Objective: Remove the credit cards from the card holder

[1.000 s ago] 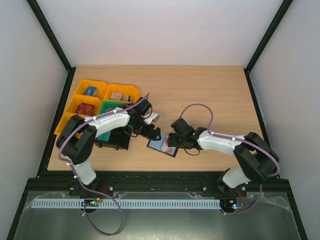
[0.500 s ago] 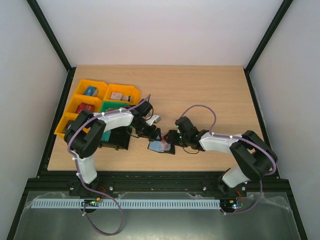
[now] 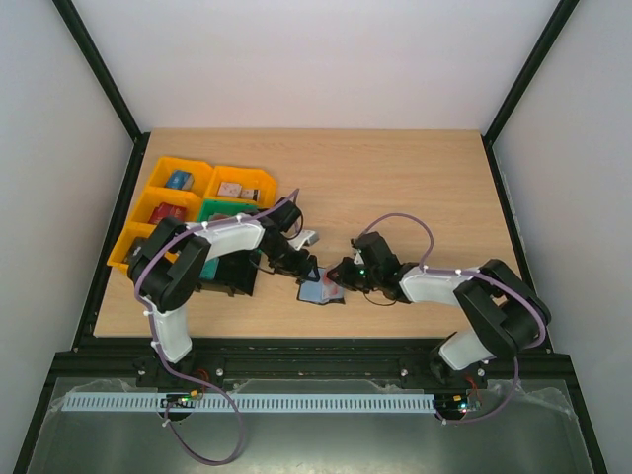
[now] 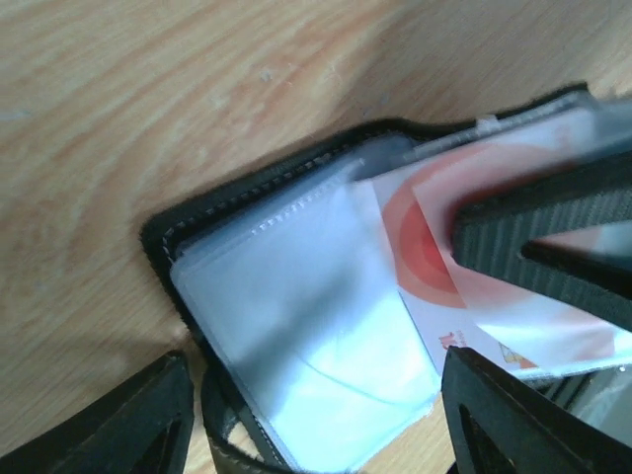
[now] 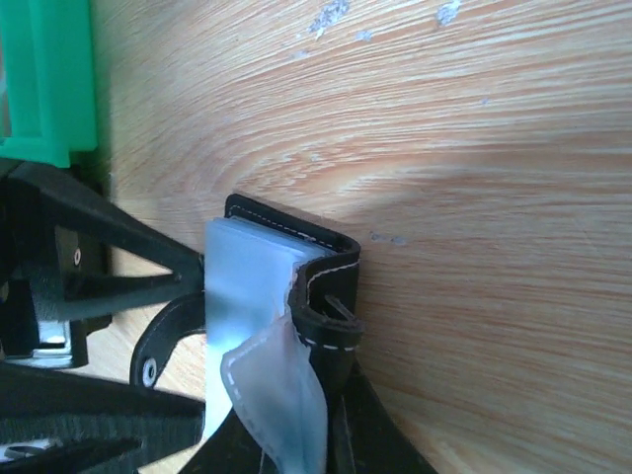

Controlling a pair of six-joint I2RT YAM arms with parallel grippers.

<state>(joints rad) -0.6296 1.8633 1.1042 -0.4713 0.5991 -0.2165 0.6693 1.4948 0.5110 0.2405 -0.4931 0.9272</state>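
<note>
The card holder (image 3: 318,291) lies open on the wood between both arms, its black stitched cover (image 5: 331,265) curled up at one edge. A red and white credit card (image 4: 434,247) sits inside its clear pockets (image 4: 296,316). My left gripper (image 3: 304,267) comes in from the left, and its jaws (image 4: 316,400) stand apart on either side of the pale pocket page. My right gripper (image 3: 339,279) is shut (image 5: 331,405) on the cover's raised edge, with a clear pocket flap (image 5: 276,395) hanging beside it. Its dark finger (image 4: 553,237) lies across the card.
Yellow bins (image 3: 183,193) holding small coloured blocks stand at the left, next to a green bin (image 3: 219,210) (image 5: 44,79). A black bin (image 3: 229,276) sits under the left arm. The table's near edge (image 3: 316,339) runs just below the card holder.
My right gripper has shut on the card holder's edge, so it now looks folded up and smaller. My left jaws have narrowed around the pocket page.
</note>
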